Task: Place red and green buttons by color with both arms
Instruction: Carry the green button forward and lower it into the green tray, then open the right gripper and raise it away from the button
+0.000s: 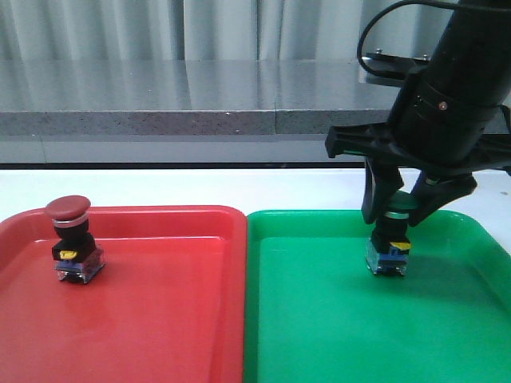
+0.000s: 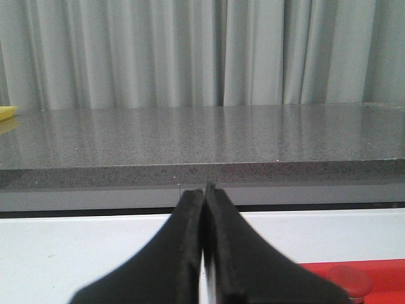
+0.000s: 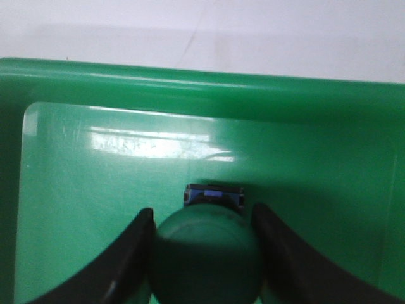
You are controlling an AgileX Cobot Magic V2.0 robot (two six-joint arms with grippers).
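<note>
The green button (image 1: 389,251) stands upright on the green tray (image 1: 319,319), towards its back. My right gripper (image 1: 397,217) comes down from above, with a finger against each side of the green cap. In the right wrist view the cap (image 3: 205,259) fills the gap between the right gripper's (image 3: 204,214) two fingers, and the blue base shows beyond it. The red button (image 1: 73,239) stands upright on the red tray (image 1: 160,319) at its back left, with nothing touching it. My left gripper (image 2: 204,190) is shut and empty, out of the front view; the red cap (image 2: 347,278) shows beside it.
The two trays lie side by side on the white table (image 1: 200,187), their rims meeting in the middle. A grey stone ledge (image 1: 160,88) and curtains run along the back. The green tray's far rim (image 3: 202,82) lies beyond the button.
</note>
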